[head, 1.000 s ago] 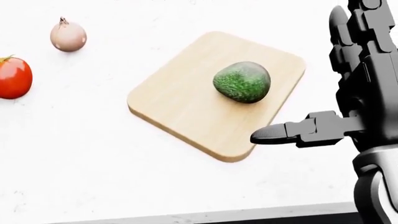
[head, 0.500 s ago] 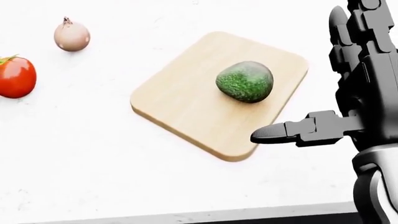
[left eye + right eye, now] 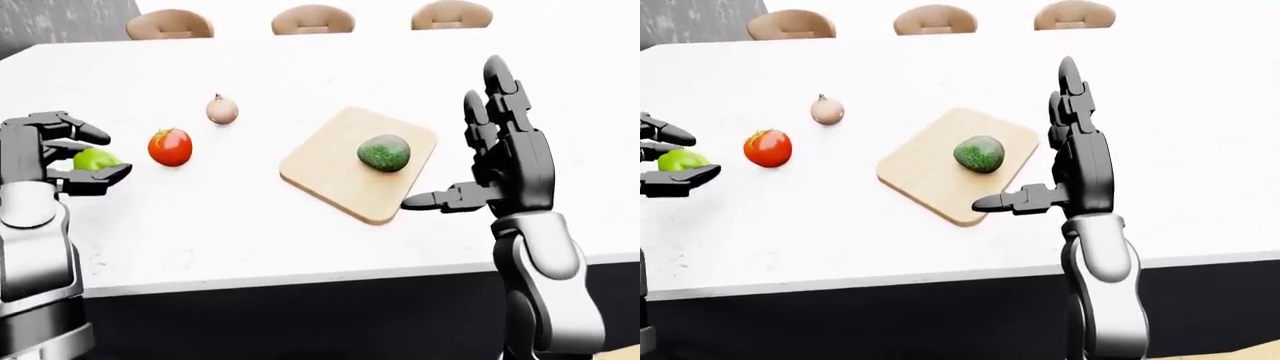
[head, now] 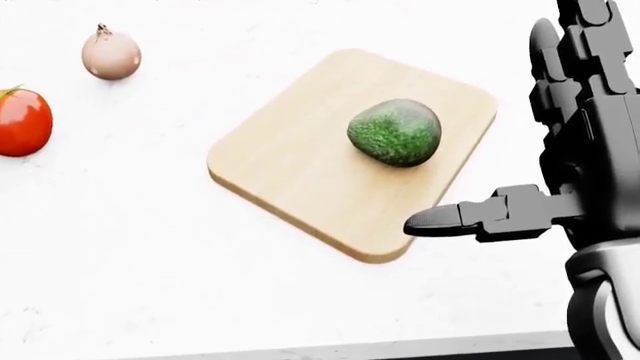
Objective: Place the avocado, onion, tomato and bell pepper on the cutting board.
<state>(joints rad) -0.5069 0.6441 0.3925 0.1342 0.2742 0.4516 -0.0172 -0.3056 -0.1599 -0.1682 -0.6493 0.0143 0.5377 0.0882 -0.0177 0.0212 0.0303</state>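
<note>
A dark green avocado [image 4: 394, 132] lies on the wooden cutting board [image 4: 290, 169]. My right hand [image 4: 500, 142] is open and empty, fingers upright, just right of the board; its thumb [image 4: 440, 220] points left over the board's near corner. The onion [image 4: 110, 55] and the red tomato [image 4: 22, 122] sit on the white table left of the board. In the left-eye view the green bell pepper [image 3: 95, 158] sits at the far left, and my left hand [image 3: 92, 154] is curled around it, with its fingers and thumb on either side. Whether they touch it I cannot tell.
The white table's near edge [image 3: 300, 276] runs across the bottom of the left-eye view, with dark floor below. Three wooden chair backs [image 3: 313, 19] stand along the far side at the top.
The head view wobbles slightly right, then back, so the camera moved. The avocado stays on the board. My right hand stays open and sinks a touch.
</note>
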